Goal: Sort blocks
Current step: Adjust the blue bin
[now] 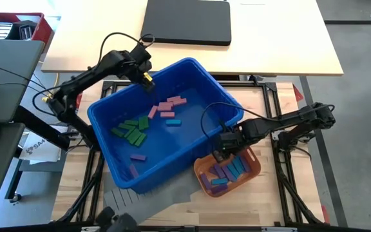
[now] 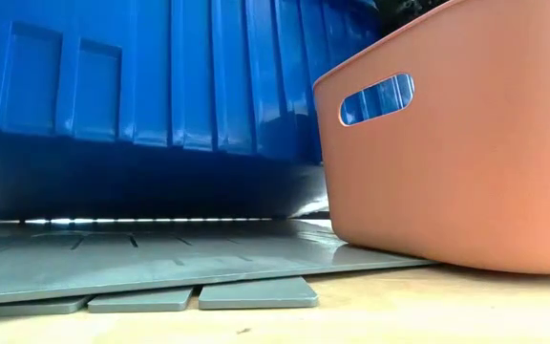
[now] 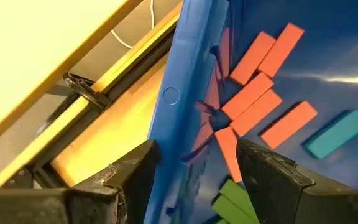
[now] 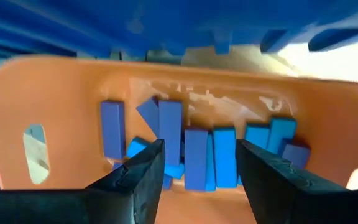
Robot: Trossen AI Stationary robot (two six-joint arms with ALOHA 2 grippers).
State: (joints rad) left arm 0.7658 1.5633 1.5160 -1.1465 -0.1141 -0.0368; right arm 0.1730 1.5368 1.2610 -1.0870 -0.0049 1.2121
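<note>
A big blue bin (image 1: pixel 95 119) holds loose blocks on its floor: pink ones (image 1: pixel 169 106), green ones (image 1: pixel 133 131), two purple ones (image 1: pixel 138 157) and a teal one (image 1: pixel 174 121). My left gripper (image 1: pixel 145 78) hangs open above the bin's far left rim, pointing steeply down. In the left wrist view its fingers (image 3: pixel 197 162) stand on either side of the bin's wall (image 3: pixel 179 93), well above it, with the pink blocks (image 3: pixel 253 99) beyond. My right gripper (image 1: pixel 223 151) is open above the orange tray (image 1: pixel 200 173), over blue and purple blocks (image 4: pixel 194 155) lying in it.
The orange tray (image 2: pixel 466 162) stands against the blue bin's near right side (image 2: pixel 160 76), both on a grey slotted sheet (image 2: pixel 113 258). A dark flat pad (image 1: pixel 189 20) lies on the pale table behind. A red box (image 1: pixel 11 26) sits at the far left.
</note>
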